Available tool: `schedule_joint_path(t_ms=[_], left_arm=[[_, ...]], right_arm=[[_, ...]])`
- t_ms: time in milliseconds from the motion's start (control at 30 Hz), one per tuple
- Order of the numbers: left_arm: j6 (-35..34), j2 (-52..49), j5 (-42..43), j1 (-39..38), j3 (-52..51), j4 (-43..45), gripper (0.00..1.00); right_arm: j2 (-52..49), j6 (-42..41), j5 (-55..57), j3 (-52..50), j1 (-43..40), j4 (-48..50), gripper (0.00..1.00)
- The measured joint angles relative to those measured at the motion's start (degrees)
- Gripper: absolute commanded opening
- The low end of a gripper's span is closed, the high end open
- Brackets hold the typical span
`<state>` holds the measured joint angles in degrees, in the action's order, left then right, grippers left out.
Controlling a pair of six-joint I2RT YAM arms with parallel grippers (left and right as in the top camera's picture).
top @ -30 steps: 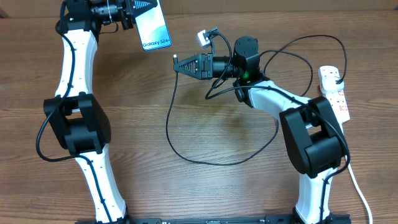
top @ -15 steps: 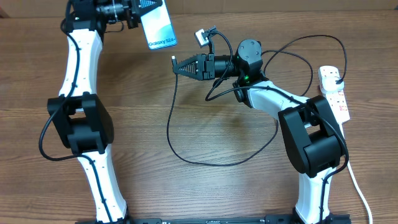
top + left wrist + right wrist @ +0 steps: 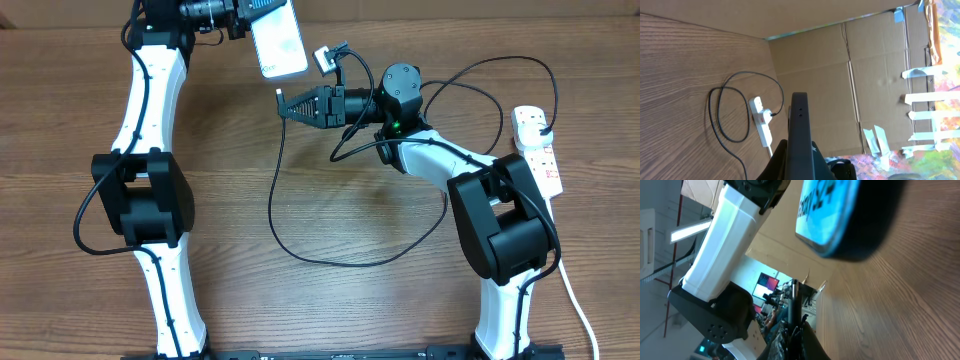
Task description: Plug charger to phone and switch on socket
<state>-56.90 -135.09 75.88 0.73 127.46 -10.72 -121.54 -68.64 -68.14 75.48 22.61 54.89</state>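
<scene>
**Item record: phone and charger tip held apart, well left of the socket**

- Socket (image 3: 540, 150): white strip, lying at the right edge of the worktop (image 3: 300, 310), its white cord running toward the near edge. A white plug is sitting in its far end. I cannot tell how its switches are set.
- Charger (image 3: 345, 263): thin black cable, trailing from that plug in loose loops across the worktop to the left of the socket. Its free end is rising to the right pincer.
- Right pincer (image 3: 290, 104): well left of the socket, pinching the charger just behind the connector tip, with the jaws narrow. In the right wrist view the tip (image 3: 795, 295) is pointing toward the phone without touching it.
- Phone (image 3: 278, 45): farther left of the socket than the right pincer, and farther back, being held off the worktop. The pale blue screen is showing overhead.
- Left pincer (image 3: 250, 10): clamping the phone by its far end. In the left wrist view the phone (image 3: 800, 135) is standing edge-on between the jaws.
</scene>
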Motion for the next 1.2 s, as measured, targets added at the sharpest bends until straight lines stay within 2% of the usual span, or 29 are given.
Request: schedule_joint_path(t_ms=[1200], left_arm=[[1.6, 0.0, 4.0, -0.8, 0.0, 0.5, 0.04]], right_arm=[[0.0, -0.2, 2.1, 0.0, -0.9, 1.1, 0.04]])
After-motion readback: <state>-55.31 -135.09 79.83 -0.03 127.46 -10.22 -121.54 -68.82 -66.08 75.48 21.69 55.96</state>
